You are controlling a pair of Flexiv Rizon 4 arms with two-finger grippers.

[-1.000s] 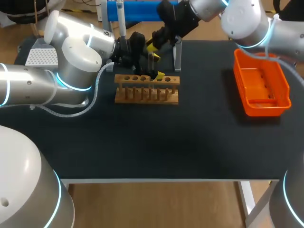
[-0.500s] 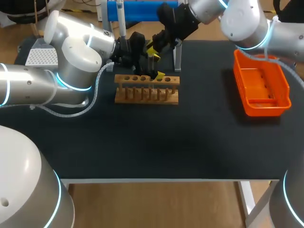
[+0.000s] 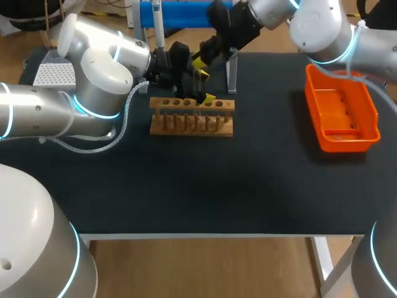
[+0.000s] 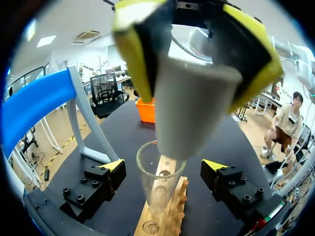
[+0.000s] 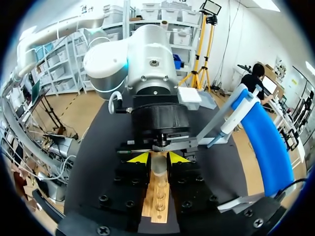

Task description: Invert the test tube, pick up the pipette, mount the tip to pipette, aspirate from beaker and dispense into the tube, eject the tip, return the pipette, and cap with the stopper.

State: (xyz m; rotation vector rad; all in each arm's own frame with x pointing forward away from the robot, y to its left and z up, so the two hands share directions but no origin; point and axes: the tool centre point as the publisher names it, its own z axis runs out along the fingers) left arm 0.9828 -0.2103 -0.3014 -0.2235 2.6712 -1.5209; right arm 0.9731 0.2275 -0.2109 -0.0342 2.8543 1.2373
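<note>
While slanting down from the far right corner, hangs the right arm [image 3: 322,28] over the wooden rack [image 3: 191,118] at the back of the desk [image 3: 248,180], wrist tipped so the fingers point steeply down. Has the right hand [image 5: 158,158] clamped on the pale grey stopper [image 4: 197,108], one yellow pad pressed to each side of it. Puts the stopper's lower end right at the open mouth of the test tube [image 4: 158,182]; cannot tell whether merely touching the rim or inside it. Shows the tube upright in a hole of the rack.

Stretches the left arm [image 3: 93,74] in from the left side, low above the desk, wrist about level and pointing along the rack. Holds the left hand [image 4: 163,166] open, a finger on either side of the tube with a gap to the glass on both. Has the two hands very close, right above left.

Has an orange bin [image 3: 371,124] near the desk's right edge, well apart from the rack.
</note>
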